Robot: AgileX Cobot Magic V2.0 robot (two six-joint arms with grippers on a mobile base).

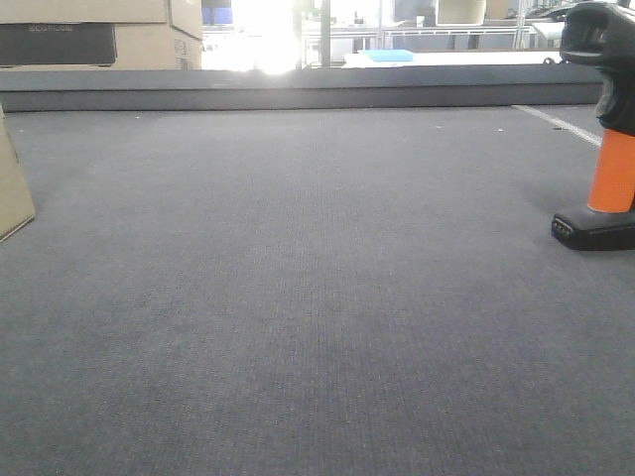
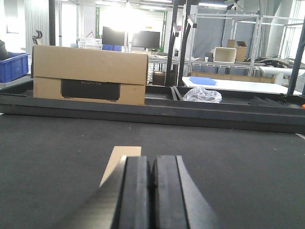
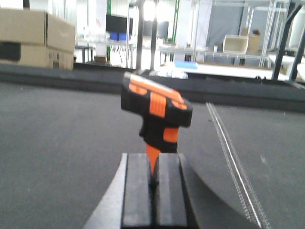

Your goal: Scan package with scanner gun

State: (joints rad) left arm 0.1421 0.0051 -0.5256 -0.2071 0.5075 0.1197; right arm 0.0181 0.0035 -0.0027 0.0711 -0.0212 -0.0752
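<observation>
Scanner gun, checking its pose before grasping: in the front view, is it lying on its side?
No, the scanner gun stands upright on its flat black base.

Scanner gun (image 1: 607, 129): black head, bright orange handle, flat black base; stood upright on the grey mat at the front view's right edge | Package (image 2: 120, 163): plain brown cardboard, lay flat on the mat, mostly hidden in the left wrist view.

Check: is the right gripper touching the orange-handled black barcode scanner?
Cannot tell. In the right wrist view the closed right gripper overlaps the scanner gun handle base; no gap or contact is plain. The front view shows no gripper.
</observation>
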